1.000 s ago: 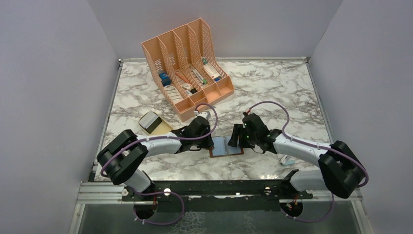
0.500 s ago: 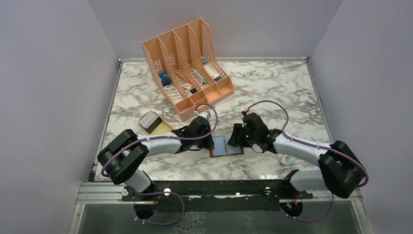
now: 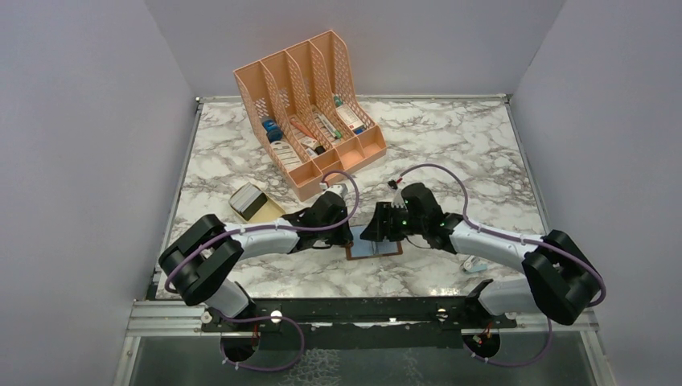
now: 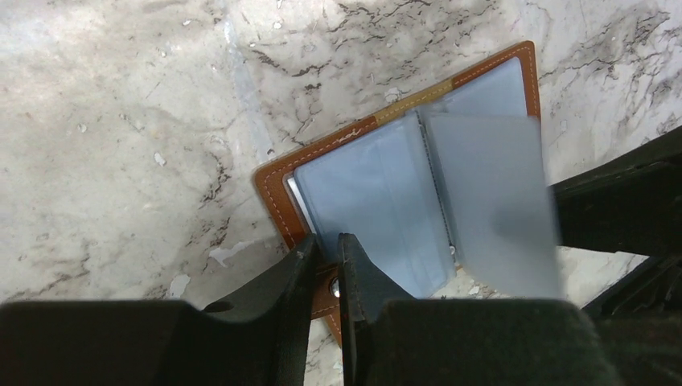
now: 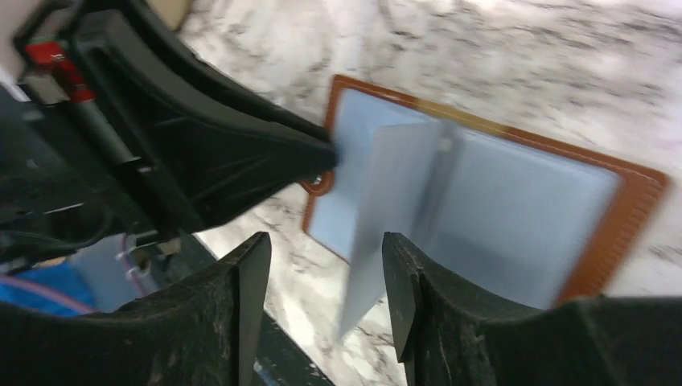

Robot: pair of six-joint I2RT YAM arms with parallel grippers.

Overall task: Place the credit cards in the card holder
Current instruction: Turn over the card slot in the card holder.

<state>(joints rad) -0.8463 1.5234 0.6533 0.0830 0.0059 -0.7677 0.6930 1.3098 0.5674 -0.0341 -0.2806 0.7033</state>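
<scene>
Between the two grippers, on the marble table [image 4: 121, 121], the brown wallet [image 4: 277, 189] lies spread open, its blue-grey pockets facing up. Close under the left gripper [image 4: 326, 269] is the wallet's near edge. The fingers there are pinched almost together on that brown border, right by the little snap, so the left one has hold of the wallet. Just off to that gripper's side, at the wallet's fold, a pale blue-grey sheet [image 4: 495, 201] stands up off the pockets. It is blurred, and I can't tell whether it is a loose card or one of the wallet's own leaves. The right gripper [image 5: 326, 301] hangs over it with its fingers clearly parted. The sheet rises into the gap between them, nearer one finger, and I can't see either finger pressing on it.
</scene>
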